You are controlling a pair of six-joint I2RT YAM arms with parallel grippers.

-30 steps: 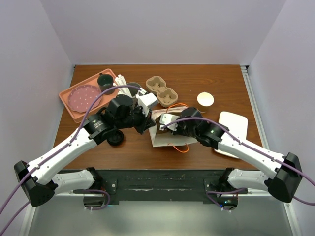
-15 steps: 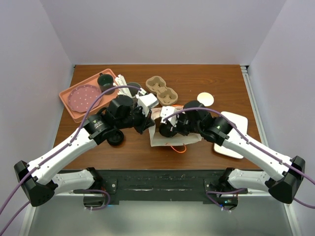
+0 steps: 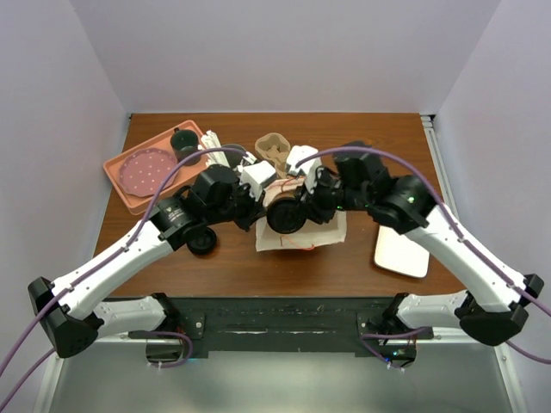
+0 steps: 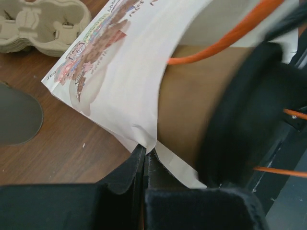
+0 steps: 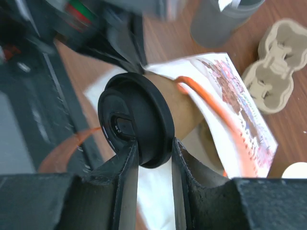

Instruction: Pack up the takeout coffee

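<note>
Takeout coffee (image 5: 181,109) has smooth brown sides, round black lid (image 5: 136,123).

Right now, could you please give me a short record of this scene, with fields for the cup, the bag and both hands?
Cup: takeout coffee, brown sides, black lid, held roughly upright
Cup position: base end inside the bag mouth, lid end outside
Right hand: closed on the lid's edge
Left hand: shut on the bag's mouth edge
Bag: white printed paper bag, orange handles, standing on the table
Cup carrier: beyond the bag, visible holes empty
</note>
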